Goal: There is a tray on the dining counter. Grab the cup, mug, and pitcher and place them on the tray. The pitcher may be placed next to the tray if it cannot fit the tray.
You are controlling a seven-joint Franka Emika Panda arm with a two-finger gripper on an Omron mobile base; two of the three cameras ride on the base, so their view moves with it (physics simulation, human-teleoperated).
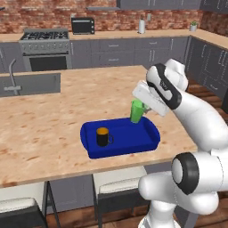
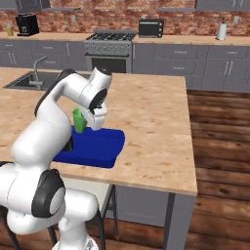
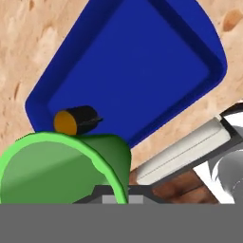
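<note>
The deep-blue tray (image 1: 129, 136) lies on the dining counter (image 1: 44, 124) near its front edge. On the tray's left part stands the black mug (image 1: 103, 136) with its orange inside. My gripper (image 1: 139, 107) is shut on the green cup (image 1: 136, 111), which hangs tilted just above the tray's far right corner. From the right base view the cup (image 2: 78, 120) hangs over the tray (image 2: 100, 146) beside my hand. In the hand view the cup's rim (image 3: 61, 166) is close below, with the mug (image 3: 76, 121) and tray (image 3: 133, 71) beyond. The pitcher is out of view.
Two stools (image 1: 116, 185) stand under the counter's front edge. A sink (image 1: 26, 84) is set into the counter at the far left. Stove (image 1: 44, 44) and toaster oven (image 1: 83, 25) line the brick back wall. The counter ends well to the right of the tray.
</note>
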